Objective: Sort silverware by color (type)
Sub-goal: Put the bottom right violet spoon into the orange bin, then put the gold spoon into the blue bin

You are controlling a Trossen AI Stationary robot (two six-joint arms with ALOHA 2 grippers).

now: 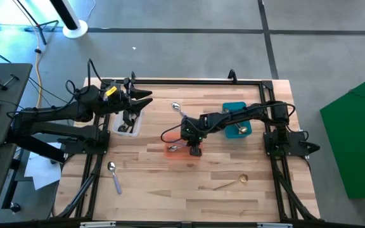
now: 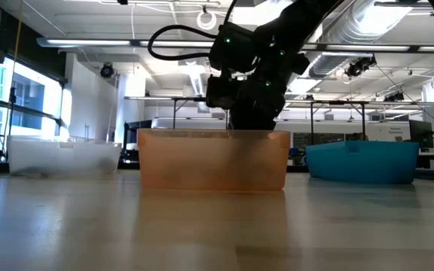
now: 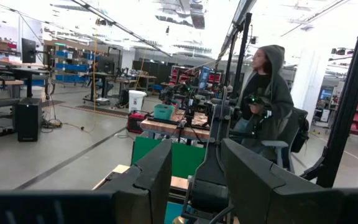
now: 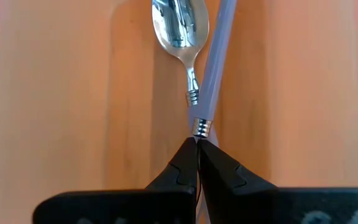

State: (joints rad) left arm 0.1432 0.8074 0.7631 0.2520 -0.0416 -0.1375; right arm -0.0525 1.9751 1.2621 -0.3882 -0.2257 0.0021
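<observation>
Sorting looks partly done: right end effector (image 4: 197,149), pinched on a lavender-handled spoon (image 4: 211,68), hangs over the orange bin (image 1: 181,151) apparently holding another, while loose spoons (image 1: 114,175) remain on the tabletop (image 1: 170,190).

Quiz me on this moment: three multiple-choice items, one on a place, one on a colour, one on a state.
1. Where is the right gripper?
A. Over the teal bin
B. Over the orange bin
C. Over the clear bin

2. What colour is the handle of the spoon it holds?
A. Gold
B. Glossy black
C. Pale lavender

3. How do the jaws of the left gripper stand?
A. Open, nothing between them
B. Shut on a gold spoon
C. Shut on a black spoon

Answers:
1. B: the high view puts it above the orange bin at the table's middle.
2. C: the right wrist view shows a lavender handle running from the shut jaws.
3. A: the left wrist view shows the fingers apart and empty.
</observation>
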